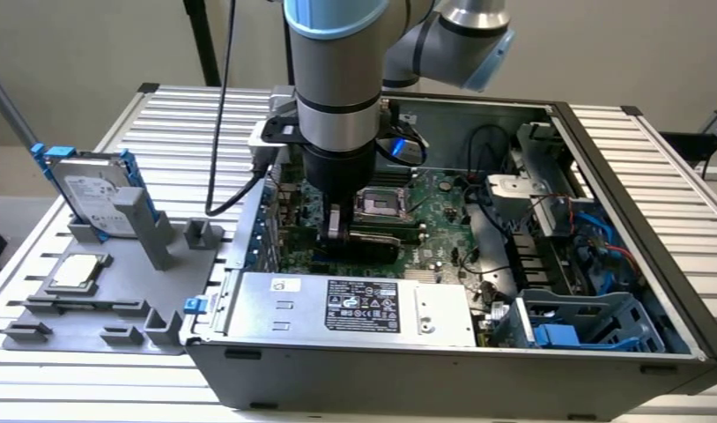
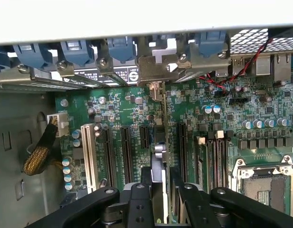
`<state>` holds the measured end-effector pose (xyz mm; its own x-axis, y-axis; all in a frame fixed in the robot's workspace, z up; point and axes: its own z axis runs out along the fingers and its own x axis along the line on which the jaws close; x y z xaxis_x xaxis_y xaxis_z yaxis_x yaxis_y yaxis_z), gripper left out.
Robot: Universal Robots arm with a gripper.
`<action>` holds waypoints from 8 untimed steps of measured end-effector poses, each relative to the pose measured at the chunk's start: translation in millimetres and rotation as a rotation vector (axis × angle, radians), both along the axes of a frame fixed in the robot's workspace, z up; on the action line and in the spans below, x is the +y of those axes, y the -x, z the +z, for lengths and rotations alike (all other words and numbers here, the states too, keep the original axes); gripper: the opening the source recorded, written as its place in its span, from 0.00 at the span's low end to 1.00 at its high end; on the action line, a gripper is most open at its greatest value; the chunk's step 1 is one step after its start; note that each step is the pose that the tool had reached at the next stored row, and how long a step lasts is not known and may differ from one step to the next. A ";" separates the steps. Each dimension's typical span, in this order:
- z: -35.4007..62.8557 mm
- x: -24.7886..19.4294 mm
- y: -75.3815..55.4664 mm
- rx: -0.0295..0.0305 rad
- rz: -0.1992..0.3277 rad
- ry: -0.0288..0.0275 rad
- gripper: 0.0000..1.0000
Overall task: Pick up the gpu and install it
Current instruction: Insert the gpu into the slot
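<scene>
One arm reaches down into the open computer case (image 1: 617, 229) on the bench (image 1: 676, 167), and its claw (image 2: 160, 199) is closed on the gpu (image 2: 159, 142). In the wrist view the card shows edge-on as a thin dark blade standing upright over the green motherboard (image 2: 217, 102), its long axis running from the claw toward the case's rear wall at twelve o'clock, parallel to the expansion slots (image 2: 126, 154). Its silvery end bracket (image 2: 158, 66) sits against the rear wall among the blue slot latches (image 2: 120, 47). The card lies in line with a slot between dark slots on either side; whether it is fully seated cannot be told.

In the exterior view the claw (image 1: 335, 231) stands just beside the CPU socket (image 1: 380, 204), with the power supply (image 1: 352, 308) close at six o'clock and the case's rear wall at nine o'clock. Room around the card is tight. Outside the case, at nine o'clock, a grey fixture (image 1: 112, 291) holds a hard drive (image 1: 94, 189) on edge and a small square chip (image 1: 77, 273).
</scene>
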<state>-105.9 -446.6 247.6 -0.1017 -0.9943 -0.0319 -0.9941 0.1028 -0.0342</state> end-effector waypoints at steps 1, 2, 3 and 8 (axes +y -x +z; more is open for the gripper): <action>0.0 0.0 0.0 0.0000 0.000 0.0000 0.27; 0.0 0.0 -0.1 0.0000 0.000 0.0000 0.27; 0.0 0.0 -0.1 0.0000 0.000 0.0000 0.27; 0.0 -0.1 -0.5 0.0000 0.001 0.0000 0.27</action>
<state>-105.4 -446.7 247.6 -0.1007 -0.9944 -0.0319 -0.9942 0.1018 -0.0342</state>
